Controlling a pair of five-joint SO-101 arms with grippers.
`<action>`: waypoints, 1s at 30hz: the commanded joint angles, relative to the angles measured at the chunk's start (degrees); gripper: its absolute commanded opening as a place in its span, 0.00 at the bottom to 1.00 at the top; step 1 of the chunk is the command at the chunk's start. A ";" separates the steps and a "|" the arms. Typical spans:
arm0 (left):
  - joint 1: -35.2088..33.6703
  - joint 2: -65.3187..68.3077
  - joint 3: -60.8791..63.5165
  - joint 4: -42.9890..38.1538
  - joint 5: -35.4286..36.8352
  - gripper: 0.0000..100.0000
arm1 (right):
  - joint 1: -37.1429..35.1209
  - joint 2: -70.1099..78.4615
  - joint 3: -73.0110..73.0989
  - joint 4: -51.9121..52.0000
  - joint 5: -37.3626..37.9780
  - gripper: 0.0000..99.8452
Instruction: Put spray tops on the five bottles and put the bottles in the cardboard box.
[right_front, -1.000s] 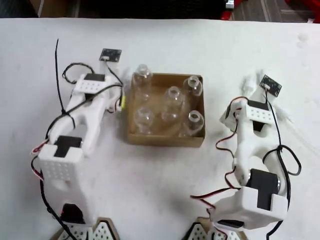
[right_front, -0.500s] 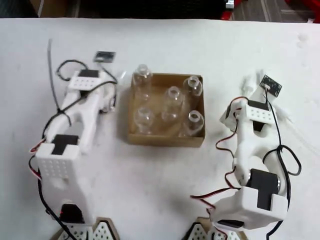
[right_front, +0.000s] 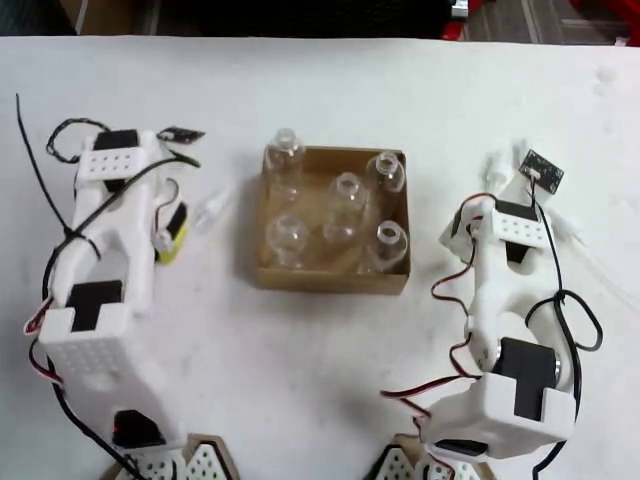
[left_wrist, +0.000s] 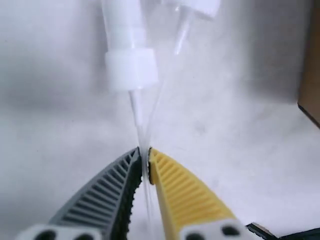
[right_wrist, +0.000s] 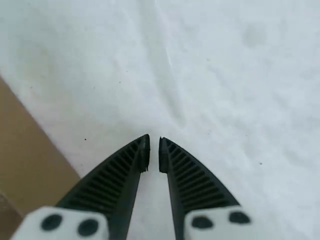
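The cardboard box (right_front: 330, 277) lies mid-table with several clear bottles (right_front: 345, 190) standing in it, all with bare necks. A white spray top (right_front: 210, 210) lies on the table left of the box. My left gripper (left_wrist: 144, 159) is shut on this spray top's (left_wrist: 130, 60) thin dip tube, grey and yellow fingers pressed together; in the high view its yellow finger (right_front: 172, 238) sits just left of the top. My right gripper (right_wrist: 152, 150) hangs low over bare table right of the box, fingers nearly together with nothing between them.
A second spray top (left_wrist: 200, 7) lies just beyond the held one. More white spray tops (right_front: 497, 165) lie on the right by the right arm (right_front: 500, 260). The box edge (right_wrist: 20, 150) is close beside the right gripper. Black cables (right_front: 50, 150) trail off the left arm.
The left arm has swung left, away from the box, and the spray top now lies clear of the box with its tube in the gripper. The right arm has not moved.
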 joint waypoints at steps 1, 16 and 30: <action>-1.45 -3.82 -2.73 2.02 -0.44 0.10 | 0.13 -0.31 -1.49 -0.66 0.88 0.02; 8.66 -14.29 -18.20 3.16 0.09 0.20 | 0.13 -0.31 -1.58 -0.66 0.88 0.02; 9.10 5.23 -26.64 -5.71 -0.09 0.20 | 0.57 -0.31 -1.49 -2.59 0.88 0.02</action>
